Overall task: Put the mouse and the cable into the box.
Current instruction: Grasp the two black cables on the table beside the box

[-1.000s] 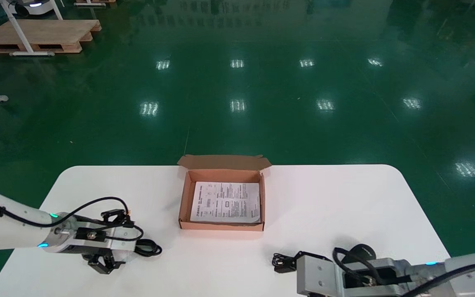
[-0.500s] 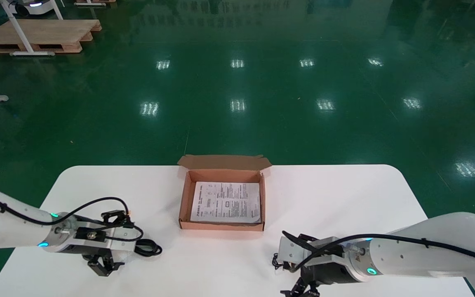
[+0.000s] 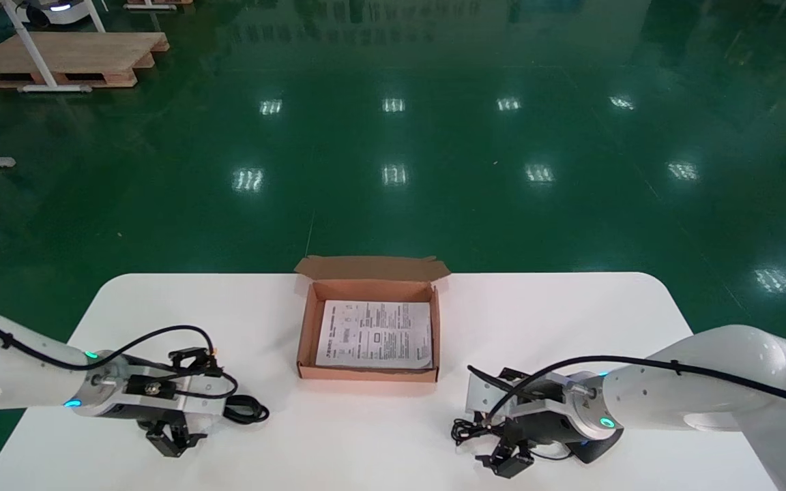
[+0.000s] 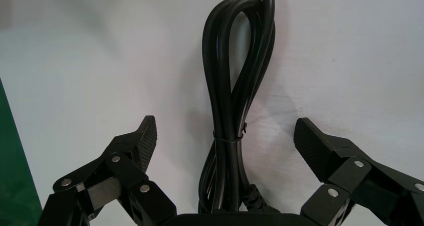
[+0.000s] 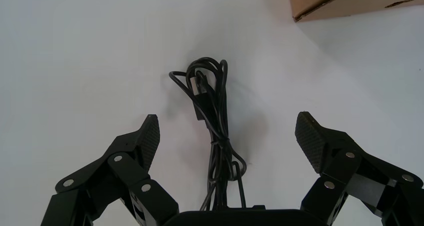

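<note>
The box [image 3: 308, 334] sits open at the far middle of the table [image 3: 570, 327], with only a printed sheet [image 3: 374, 334] lying flat inside. The left gripper [image 4: 223, 126] is low over the near left part of the table, released, its two fingers [image 4: 142, 138] spread wide on either side of the thick cable [image 3: 246, 409]. That cable lies coiled and tied on the table, well left of the box, its loop pointing toward the right. The pads are apart from it on both sides. The right gripper [image 5: 227, 120] is low over the near right part of the table, also released, its fingers [image 5: 310, 136] straddling the thin cable [image 3: 467, 431] without touching it. This thin bundle, tied at its middle with a plug showing at its far end, lies near the box's near right corner. The mouse [image 3: 603, 447] is just right of the bundle, mostly hidden under the right wrist.
</note>
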Controlling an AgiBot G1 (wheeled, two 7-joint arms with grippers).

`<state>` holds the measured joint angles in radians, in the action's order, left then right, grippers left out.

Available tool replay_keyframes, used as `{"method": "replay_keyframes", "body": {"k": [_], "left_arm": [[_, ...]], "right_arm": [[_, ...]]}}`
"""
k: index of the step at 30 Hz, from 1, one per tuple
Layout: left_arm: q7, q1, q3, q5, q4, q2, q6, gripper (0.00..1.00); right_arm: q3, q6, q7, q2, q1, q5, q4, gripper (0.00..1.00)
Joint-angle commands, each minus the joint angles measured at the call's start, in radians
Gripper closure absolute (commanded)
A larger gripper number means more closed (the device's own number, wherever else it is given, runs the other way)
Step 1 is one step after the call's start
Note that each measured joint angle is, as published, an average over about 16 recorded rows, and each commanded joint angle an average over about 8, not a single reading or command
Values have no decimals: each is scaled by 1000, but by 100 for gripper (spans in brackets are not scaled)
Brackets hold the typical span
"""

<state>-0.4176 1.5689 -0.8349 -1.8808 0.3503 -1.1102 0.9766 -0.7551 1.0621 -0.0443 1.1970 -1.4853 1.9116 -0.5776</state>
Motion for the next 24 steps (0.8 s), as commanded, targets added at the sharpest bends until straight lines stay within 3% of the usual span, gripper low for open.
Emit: {"method": "replay_keyframes", "body": {"k": [1, 6, 7, 9, 14, 15, 16, 24], "left_arm": [[-4, 2, 1, 1, -5, -2, 0, 0], [-10, 4, 1, 3, -15, -4, -1, 2], [-11, 4, 1, 3, -16, -5, -1, 12], [-12, 4, 1, 3, -18, -5, -1, 37], [-12, 5, 2, 3, -19, -5, -1, 97], [-12, 5, 2, 3, -18, -5, -1, 100], [-12, 5, 2, 3, -18, -5, -1, 100], [-11, 5, 2, 3, -16, -5, -1, 100]], "right_arm": [[0, -1, 22, 8, -10, -3, 31, 0], [-1, -7, 48, 20, -22, -3, 80, 0], [-1, -9, 50, 21, -23, -2, 86, 2], [-2, -11, 52, 23, -25, -1, 94, 22], [-1, -11, 52, 23, -26, -1, 94, 84], [-1, -11, 51, 22, -26, -2, 92, 95], [-1, -10, 51, 22, -25, -2, 91, 99], [-1, -7, 49, 19, -22, -4, 81, 100]]}}
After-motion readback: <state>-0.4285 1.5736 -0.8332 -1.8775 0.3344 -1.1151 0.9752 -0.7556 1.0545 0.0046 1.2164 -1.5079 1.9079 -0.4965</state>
